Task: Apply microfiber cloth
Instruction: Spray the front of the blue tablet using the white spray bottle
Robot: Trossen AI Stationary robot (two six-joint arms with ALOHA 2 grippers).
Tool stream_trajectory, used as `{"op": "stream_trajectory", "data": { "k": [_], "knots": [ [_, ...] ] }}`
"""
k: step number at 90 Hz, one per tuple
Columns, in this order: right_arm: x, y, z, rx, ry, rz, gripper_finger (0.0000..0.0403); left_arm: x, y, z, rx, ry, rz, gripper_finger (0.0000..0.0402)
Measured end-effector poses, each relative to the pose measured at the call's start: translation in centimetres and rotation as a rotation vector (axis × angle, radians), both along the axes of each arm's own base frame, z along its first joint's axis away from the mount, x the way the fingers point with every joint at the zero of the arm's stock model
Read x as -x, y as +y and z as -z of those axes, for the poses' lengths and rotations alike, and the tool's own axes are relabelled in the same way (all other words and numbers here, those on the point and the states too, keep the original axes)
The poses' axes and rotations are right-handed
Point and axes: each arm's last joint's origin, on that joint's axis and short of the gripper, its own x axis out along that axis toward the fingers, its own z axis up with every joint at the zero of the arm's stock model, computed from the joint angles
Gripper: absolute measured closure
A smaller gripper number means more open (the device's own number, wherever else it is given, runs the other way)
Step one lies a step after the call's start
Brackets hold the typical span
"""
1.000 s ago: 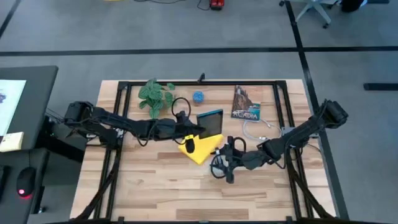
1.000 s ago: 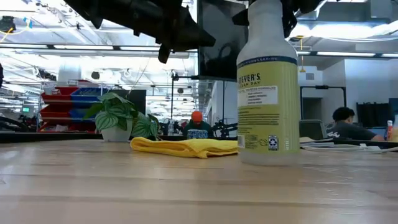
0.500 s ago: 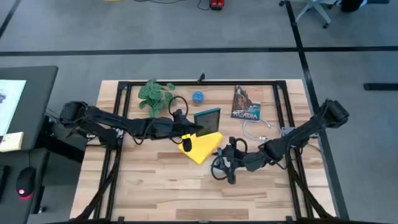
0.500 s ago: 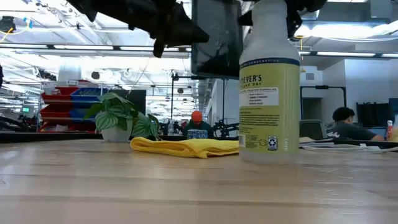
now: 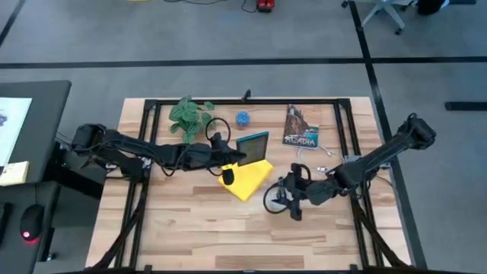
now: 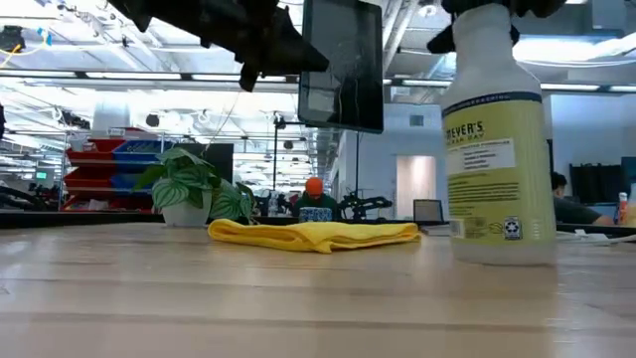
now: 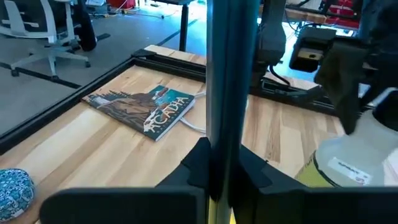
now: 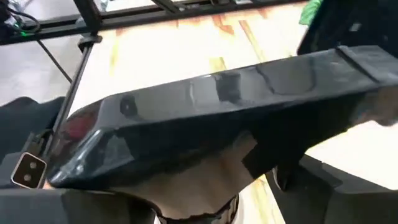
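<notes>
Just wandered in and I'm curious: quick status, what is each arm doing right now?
Left gripper shut on flat dark-screened tablet, held upright above table. Right gripper shut on yellow-labelled spray bottle, beside cloth. Bright yellow microfiber cloth lying untouched on wooden table.

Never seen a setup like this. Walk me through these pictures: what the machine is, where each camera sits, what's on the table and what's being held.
It is a robot with two dark arms at a wooden table. One camera looks straight down, one sits at table height, and one rides on each wrist.

The left gripper holds a dark tablet up in the air; its wrist camera sees the tablet edge-on. The right gripper is closed on a spray bottle standing on the table; its wrist camera looks down past the bottle's top.

A yellow cloth lies crumpled on the table below the tablet, untouched. Farther back are a small plant, a blue ball, a book and a white cable.
</notes>
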Motion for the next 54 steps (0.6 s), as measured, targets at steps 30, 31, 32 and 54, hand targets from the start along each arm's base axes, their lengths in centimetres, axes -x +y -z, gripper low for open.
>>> {"op": "stream_trajectory", "data": {
  "k": [30, 31, 32, 54],
  "knots": [
    [0.1, 0.1, 0.6, 0.048, 0.053, -0.088, 0.0147, 0.0, 0.0, 0.1, -0.001, 0.009, 0.001, 0.0391],
    [0.1, 0.1, 0.6, 0.048, 0.054, -0.088, 0.0147, 0.0, 0.0, 0.1, -0.001, 0.010, 0.001, 0.0391],
    [0.1, 0.1, 0.6, 0.049, 0.054, -0.088, 0.0147, 0.0, 0.0, 0.1, -0.001, 0.010, 0.001, 0.0391],
    [0.6, -0.2, 1.2, 0.060, 0.137, -0.056, 0.0147, 0.1, -0.1, 0.2, -0.004, 0.020, 0.003, 0.0391]
  ]
}}
